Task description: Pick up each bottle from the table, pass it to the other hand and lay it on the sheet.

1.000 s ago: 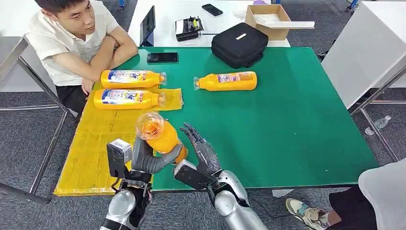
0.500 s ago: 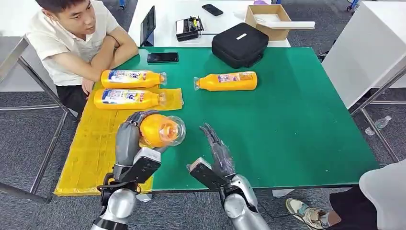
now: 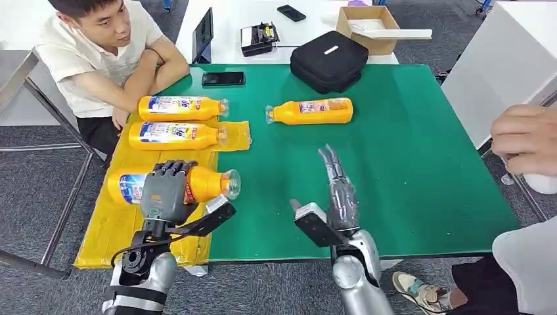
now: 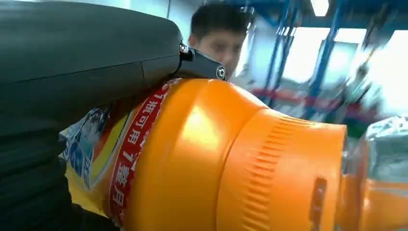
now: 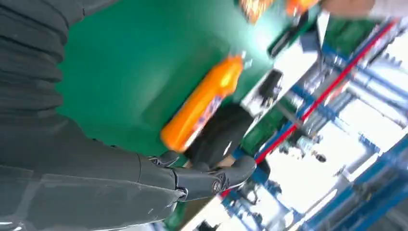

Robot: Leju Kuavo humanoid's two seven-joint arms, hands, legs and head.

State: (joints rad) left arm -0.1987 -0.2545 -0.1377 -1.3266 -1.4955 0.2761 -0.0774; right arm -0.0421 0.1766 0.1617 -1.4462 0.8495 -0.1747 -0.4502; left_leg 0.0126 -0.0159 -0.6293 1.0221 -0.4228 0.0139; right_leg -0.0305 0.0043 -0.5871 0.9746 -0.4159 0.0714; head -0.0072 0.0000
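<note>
Head view: my left hand (image 3: 165, 190) is wrapped over an orange plastic bottle with a blue-and-white label (image 3: 172, 184), lying on its side over the yellow sheet (image 3: 125, 216), cap end toward the green table top (image 3: 407, 170). Two more orange labelled bottles lie beyond it — one on the sheet (image 3: 175, 135), one at the sheet's far edge (image 3: 181, 107). A fourth orange bottle (image 3: 310, 111) lies on the green, well apart. My right hand (image 3: 336, 190) is empty, fingers straight, above the green. Open cardboard box (image 3: 368, 26) behind holds something white.

Left wrist view: fingers clamp the bottle's label (image 4: 120, 154); ribbed orange cap (image 4: 284, 173) is clear of them.

Right wrist view: fingers extended, nothing held — the fourth bottle (image 5: 202, 103) lies ahead on the green.
</note>
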